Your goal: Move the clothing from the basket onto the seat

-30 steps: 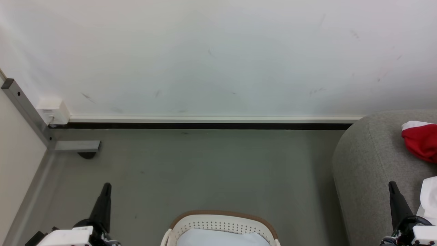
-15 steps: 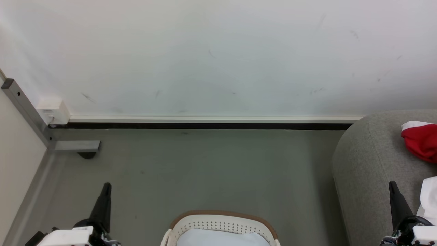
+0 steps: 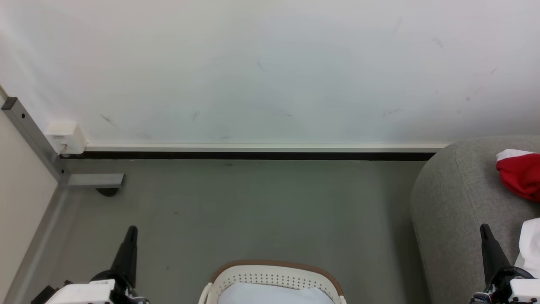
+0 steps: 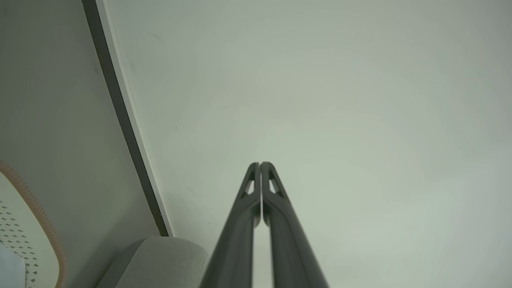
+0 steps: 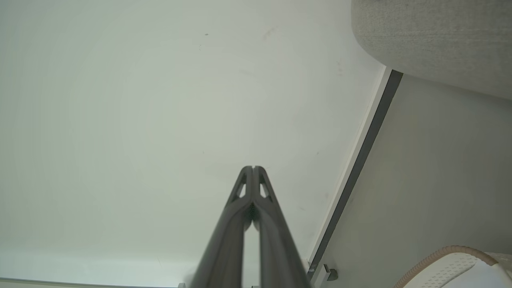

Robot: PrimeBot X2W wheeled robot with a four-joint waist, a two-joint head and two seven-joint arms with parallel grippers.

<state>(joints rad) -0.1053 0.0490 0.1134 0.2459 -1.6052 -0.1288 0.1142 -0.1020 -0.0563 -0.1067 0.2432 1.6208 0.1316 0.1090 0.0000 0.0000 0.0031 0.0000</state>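
Head view: left gripper (image 3: 131, 231) and right gripper (image 3: 484, 229) sit low on either side of the basket (image 3: 274, 265), fingers pressed together, nothing held. We read that as a parked pose between picks, not a reach. The basket is on the floor (image 3: 253, 202), centred between the arms, likely so either one can dip in. One white cloth (image 3: 274, 294) shows inside; anything under it is out of frame. The seat (image 3: 455, 198) is to the right of the basket, so we reckon the transfer is a short swing for the right arm. On it: one red garment (image 3: 522, 177) with a white edge, and one white piece (image 3: 532, 245) at the frame edge beside the right gripper, apart from the red one. Count: 2 grippers, 1 basket, 1 seat, 1 piece seen in basket, 2 on seat.

Left wrist view: fingers shut tip to tip, empty, aimed at the bare wall (image 4: 360, 100). Basket rim and a seat corner at lower left.

Right wrist view: same, fingers together, empty, pointing at the wall. Seat at top right, basket rim at bottom right. We judge the task partly done, basket piece next
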